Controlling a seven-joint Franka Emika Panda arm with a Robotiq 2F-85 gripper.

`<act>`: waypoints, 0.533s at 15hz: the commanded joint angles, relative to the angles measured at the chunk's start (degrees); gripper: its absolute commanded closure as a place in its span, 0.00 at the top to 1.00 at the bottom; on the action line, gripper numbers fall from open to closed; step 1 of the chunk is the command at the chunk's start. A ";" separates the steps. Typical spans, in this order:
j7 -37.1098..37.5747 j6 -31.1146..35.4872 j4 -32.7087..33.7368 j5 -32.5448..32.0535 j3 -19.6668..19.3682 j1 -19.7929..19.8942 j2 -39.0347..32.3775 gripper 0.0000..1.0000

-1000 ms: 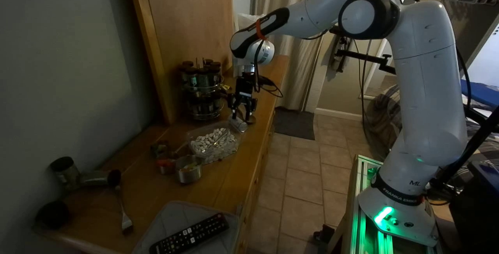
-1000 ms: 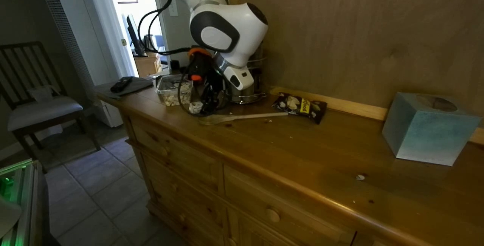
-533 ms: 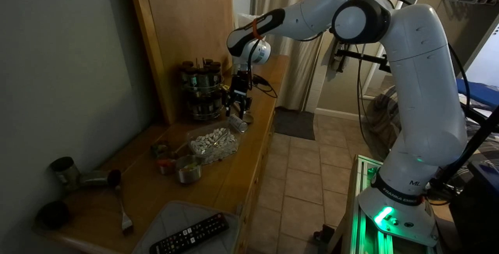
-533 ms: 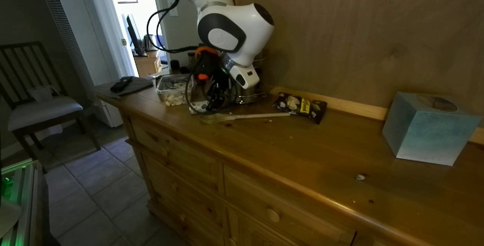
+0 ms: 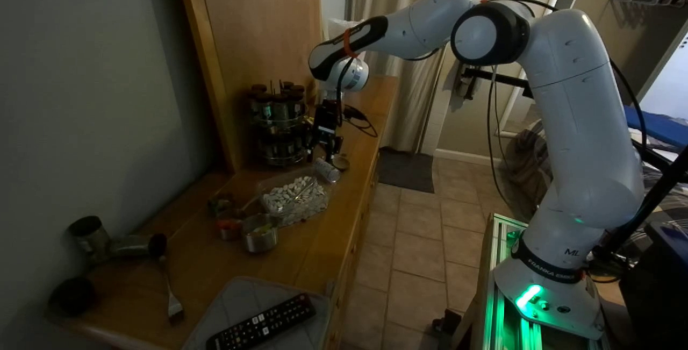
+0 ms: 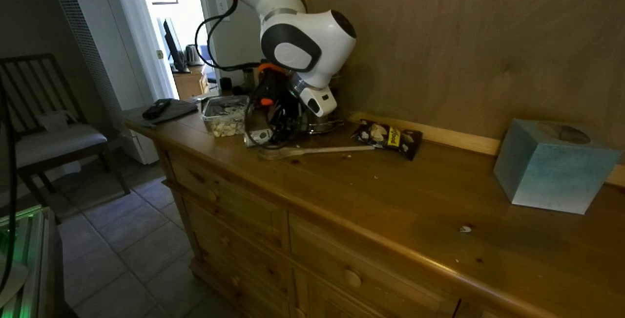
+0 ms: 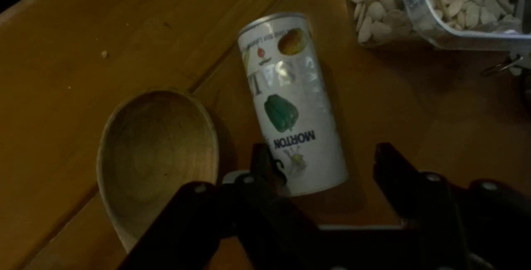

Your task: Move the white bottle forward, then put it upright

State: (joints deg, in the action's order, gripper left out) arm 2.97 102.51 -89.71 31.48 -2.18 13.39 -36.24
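On the wooden dresser (image 6: 381, 196): white bottle (image 7: 292, 96) on its side, wooden spoon (image 7: 161, 149), clear tub (image 7: 468, 41), tissue box (image 6: 552, 171).

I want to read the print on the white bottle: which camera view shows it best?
The wrist view: the white bottle appears large and nearly whole there, MORTON readable upside down, only its lower left edge behind the gripper. Both exterior views show it small, on its side, its print illegible.
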 commanded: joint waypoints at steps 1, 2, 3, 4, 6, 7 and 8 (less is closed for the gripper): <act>1.03 -2.18 2.97 0.83 0.54 0.34 -2.64 0.64; 1.09 -2.26 3.06 0.76 0.60 0.29 -2.92 0.61; 1.04 -2.38 3.15 0.68 0.61 0.29 -3.03 0.55; 1.09 -2.57 3.25 0.58 0.56 0.27 -3.04 0.43; 1.03 -2.70 3.02 0.32 0.40 0.18 -2.54 0.25; 0.93 -2.92 2.99 0.23 0.35 0.19 -2.12 0.20; 0.72 -2.82 2.60 0.00 0.25 0.13 -1.60 0.20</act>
State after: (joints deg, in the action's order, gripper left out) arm 2.99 101.25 -88.51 31.47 -2.01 13.37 -37.57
